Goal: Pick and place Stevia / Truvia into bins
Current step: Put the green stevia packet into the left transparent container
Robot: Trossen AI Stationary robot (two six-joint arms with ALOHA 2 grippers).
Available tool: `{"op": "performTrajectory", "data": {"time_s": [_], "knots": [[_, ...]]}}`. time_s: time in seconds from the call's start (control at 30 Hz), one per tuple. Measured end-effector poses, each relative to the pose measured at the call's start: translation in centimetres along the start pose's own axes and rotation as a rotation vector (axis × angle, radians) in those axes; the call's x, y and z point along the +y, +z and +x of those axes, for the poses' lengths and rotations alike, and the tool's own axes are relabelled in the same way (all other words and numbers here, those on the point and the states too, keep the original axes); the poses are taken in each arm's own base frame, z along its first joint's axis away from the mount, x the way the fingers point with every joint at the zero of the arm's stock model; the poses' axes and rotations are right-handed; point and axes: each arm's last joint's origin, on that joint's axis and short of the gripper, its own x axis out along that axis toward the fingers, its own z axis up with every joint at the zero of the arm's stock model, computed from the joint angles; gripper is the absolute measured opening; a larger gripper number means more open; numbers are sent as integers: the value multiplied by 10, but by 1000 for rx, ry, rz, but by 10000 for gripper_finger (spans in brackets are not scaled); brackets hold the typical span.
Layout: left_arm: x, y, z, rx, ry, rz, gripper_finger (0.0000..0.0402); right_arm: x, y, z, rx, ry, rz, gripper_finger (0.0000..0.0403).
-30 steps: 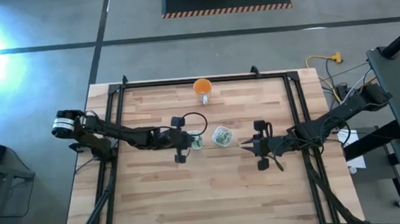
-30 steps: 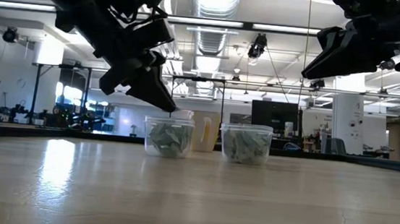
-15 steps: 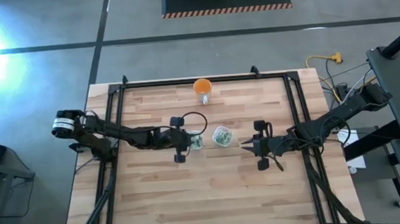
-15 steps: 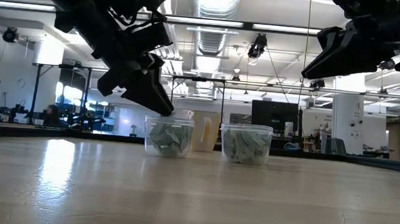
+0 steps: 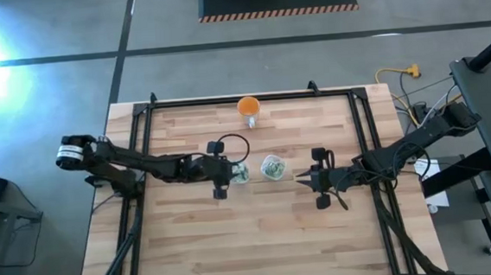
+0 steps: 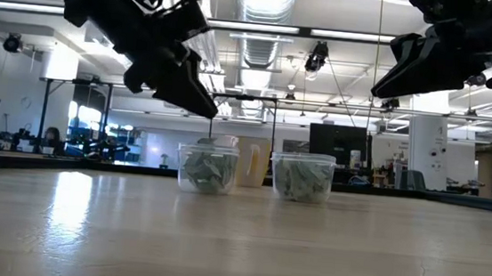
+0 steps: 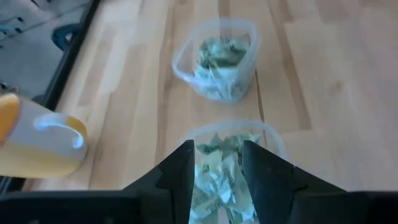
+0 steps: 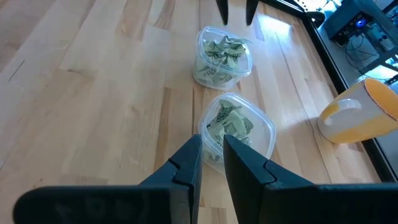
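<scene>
Two clear bins stand side by side mid-table, each partly filled with green-and-white Stevia sachets: the left bin [image 5: 241,173] [image 7: 225,177] and the right bin [image 5: 272,167] [image 8: 239,132]. My left gripper [image 7: 219,163] [image 6: 208,110] hangs open just above the left bin's near-left rim, with nothing between its fingers. My right gripper [image 8: 212,155] [image 5: 301,179] hovers to the right of the right bin, its fingers a narrow gap apart and holding nothing. The sachets [image 7: 217,56] lie piled loosely on each bin's floor.
An orange cup [image 5: 249,108] [image 7: 38,147] stands near the table's far edge, behind the bins. Black frame rails [image 5: 142,145] run along the table's left, right and far sides. Bare wooden tabletop [image 5: 253,241] lies between the bins and the near edge.
In the low view my left gripper has lifted a little away from the left bin's rim. The bins and my right gripper have kept still.
</scene>
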Motion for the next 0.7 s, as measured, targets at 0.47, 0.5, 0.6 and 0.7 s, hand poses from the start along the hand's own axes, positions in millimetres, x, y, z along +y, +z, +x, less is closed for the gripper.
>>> {"op": "performTrajectory", "data": {"time_s": [0.47, 0.5, 0.6, 0.7], "knots": [[-2, -18, 6, 67, 44, 24, 119, 0, 0, 0, -3, 0, 12, 57], [-2, -20, 7, 78, 58, 27, 119, 0, 0, 0, -3, 0, 12, 57], [-2, -21, 8, 86, 91, 45, 118, 0, 0, 0, -3, 0, 12, 57], [-2, -20, 9, 77, 101, 41, 118, 0, 0, 0, -4, 0, 13, 57]]}}
